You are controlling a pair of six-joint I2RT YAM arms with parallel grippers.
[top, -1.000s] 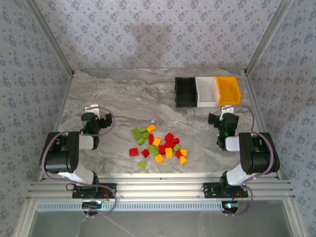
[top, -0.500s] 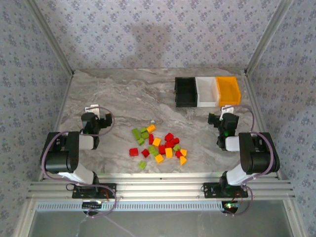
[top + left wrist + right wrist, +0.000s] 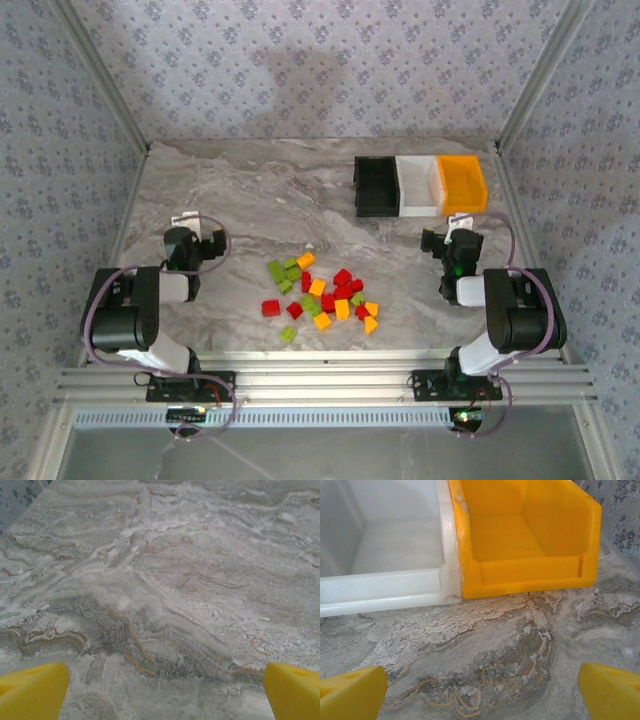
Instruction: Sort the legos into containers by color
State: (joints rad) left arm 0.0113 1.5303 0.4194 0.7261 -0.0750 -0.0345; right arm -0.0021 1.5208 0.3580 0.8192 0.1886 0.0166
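Marble table (image 3: pixel 250 200): nothing has shifted. Legos (image 3: pixel 322 295) unsorted between left gripper (image 3: pixel 165 690) and right gripper (image 3: pixel 482 690), both spread wide, empty. Bins (image 3: pixel 418 208) just ahead of the right; sorting unstarted.

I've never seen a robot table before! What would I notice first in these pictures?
First, the bright heap of legos, red, green and orange-yellow, in the middle of the marble table. Next, the containers, a black, white and orange-yellow row at the far right. The right gripper hangs open just in front of them.
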